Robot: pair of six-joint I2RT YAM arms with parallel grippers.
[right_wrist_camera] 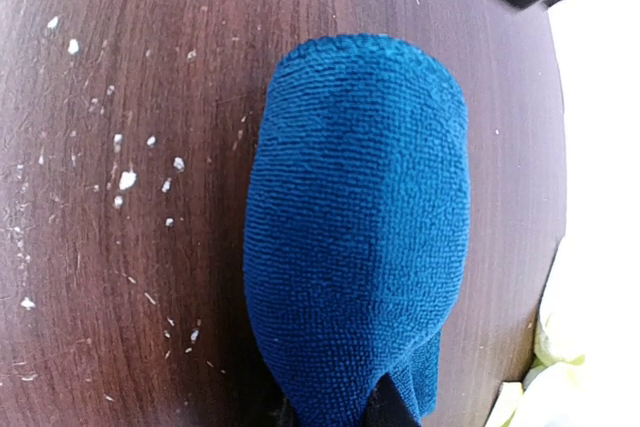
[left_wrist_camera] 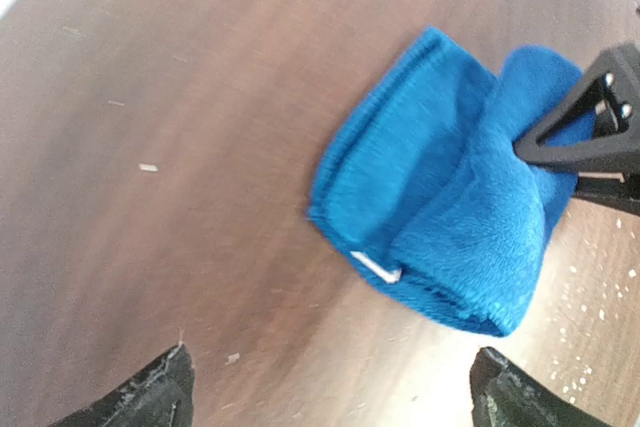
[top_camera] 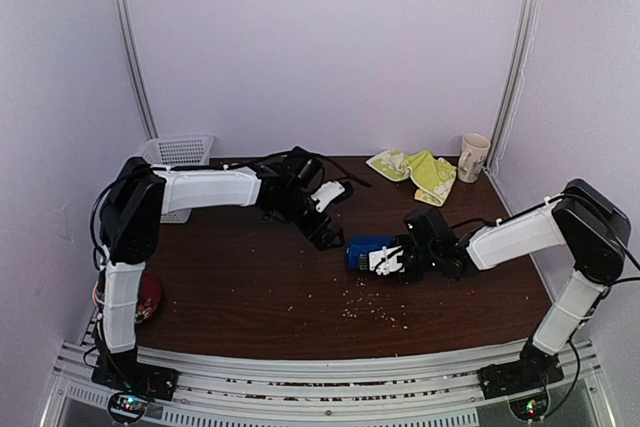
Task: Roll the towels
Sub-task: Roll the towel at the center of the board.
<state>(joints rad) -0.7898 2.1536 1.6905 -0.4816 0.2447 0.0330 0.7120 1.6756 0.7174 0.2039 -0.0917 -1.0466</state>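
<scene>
The blue towel [top_camera: 363, 250] lies rolled up on the dark wooden table, right of the middle. My right gripper [top_camera: 388, 261] is shut on its right end; in the right wrist view the roll [right_wrist_camera: 360, 217] stretches away from the pinching fingertips [right_wrist_camera: 392, 413]. My left gripper [top_camera: 326, 235] is open and empty, just left of and above the roll; the left wrist view shows the roll [left_wrist_camera: 430, 197] ahead of its wide-spread fingertips [left_wrist_camera: 150, 397]. The yellow-green towel [top_camera: 415, 172] lies crumpled at the back right, apart from both grippers.
A pale cup [top_camera: 473, 157] stands by the yellow-green towel at the back right corner. A white basket [top_camera: 180, 152] stands at the back left. A red object [top_camera: 148, 297] sits by the left arm. White crumbs [top_camera: 375, 307] dot the table.
</scene>
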